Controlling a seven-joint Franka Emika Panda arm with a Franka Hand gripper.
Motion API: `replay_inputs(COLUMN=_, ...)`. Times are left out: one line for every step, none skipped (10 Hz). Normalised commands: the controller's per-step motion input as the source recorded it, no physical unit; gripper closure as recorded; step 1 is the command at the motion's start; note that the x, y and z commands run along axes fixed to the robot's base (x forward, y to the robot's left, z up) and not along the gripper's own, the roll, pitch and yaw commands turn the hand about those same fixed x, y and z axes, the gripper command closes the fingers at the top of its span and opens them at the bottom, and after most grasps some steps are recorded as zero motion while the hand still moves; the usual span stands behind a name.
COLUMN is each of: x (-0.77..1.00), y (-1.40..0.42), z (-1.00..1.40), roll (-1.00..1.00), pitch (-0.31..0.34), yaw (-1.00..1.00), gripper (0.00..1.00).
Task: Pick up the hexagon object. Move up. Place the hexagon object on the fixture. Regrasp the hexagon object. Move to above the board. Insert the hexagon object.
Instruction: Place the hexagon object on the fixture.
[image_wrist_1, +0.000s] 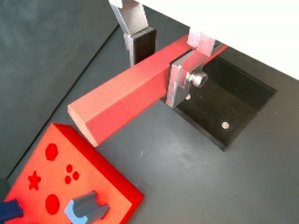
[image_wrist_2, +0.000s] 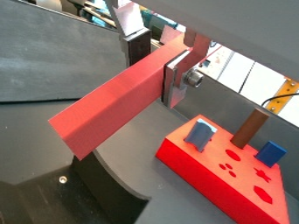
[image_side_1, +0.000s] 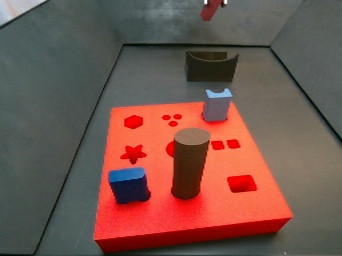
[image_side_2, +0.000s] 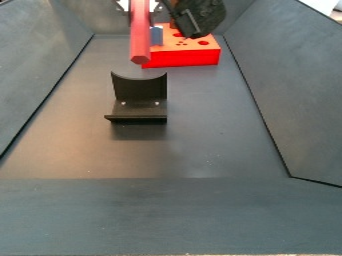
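The hexagon object (image_wrist_1: 122, 94), a long red-pink prism rod, sits clamped between the flat fingers of my gripper (image_wrist_1: 160, 61), which is shut on it near one end. Both wrist views show this grip, with the hexagon object (image_wrist_2: 111, 101) reaching well past the fingers. In a side view the hexagon object (image_side_2: 138, 32) hangs upright, its lower end just above the notch of the fixture (image_side_2: 136, 96). The fixture (image_side_1: 209, 64) stands at the far end of the floor. The red board (image_side_1: 247, 205) with shaped cutouts lies closer. Only the rod's tip (image_side_1: 211, 9) shows there.
On the board stand a dark cylinder (image_side_1: 190, 163), a light blue block (image_side_1: 218, 104) and a darker blue block (image_side_1: 128, 185). Sloped dark walls (image_side_2: 40, 90) enclose the floor on both sides. The fixture's base plate (image_wrist_1: 239, 101) lies under the gripper.
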Motion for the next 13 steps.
replay_inputs(x=0.14, y=0.14, z=-1.00, roll=-0.97, pitch=0.239, yaw=-0.10, gripper=1.00)
replay_inputs(x=0.13, y=0.14, z=-1.00, roll=-0.97, pitch=0.231, yaw=-0.10, gripper=1.00)
replay_inputs(x=0.15, y=0.14, z=-1.00, roll=-0.80, pitch=0.205, yaw=-0.17, gripper=1.00)
replay_inputs(x=0.16, y=0.14, z=-1.00, roll=-0.70, pitch=0.192, yaw=-0.18, gripper=1.00)
replay_inputs(x=0.18, y=0.14, z=-1.00, roll=-0.44, pitch=0.134, yaw=-0.21, gripper=1.00)
replay_inputs(x=0.19, y=0.14, z=-1.00, roll=-0.30, pitch=0.098, yaw=-0.21, gripper=1.00)
replay_inputs(x=0.19, y=0.14, z=-1.00, roll=-0.22, pitch=0.061, yaw=-0.21, gripper=1.00)
replay_inputs(x=0.20, y=0.15, z=-1.00, roll=-0.19, pitch=0.015, yaw=-0.19, gripper=1.00)
replay_inputs(x=0.18, y=0.13, z=-0.87, roll=-0.18, pitch=0.001, yaw=-0.18, gripper=1.00)
replay_inputs(x=0.14, y=0.09, z=-0.63, roll=-0.18, pitch=-0.016, yaw=-0.14, gripper=1.00)
replay_inputs(x=0.12, y=0.09, z=-0.47, roll=-0.15, pitch=-0.022, yaw=-0.12, gripper=1.00)
replay_inputs(x=0.08, y=0.13, z=-0.39, roll=-0.12, pitch=-0.048, yaw=-0.10, gripper=1.00)
replay_inputs(x=0.08, y=0.13, z=-0.38, roll=-0.12, pitch=-0.051, yaw=-0.08, gripper=1.00)
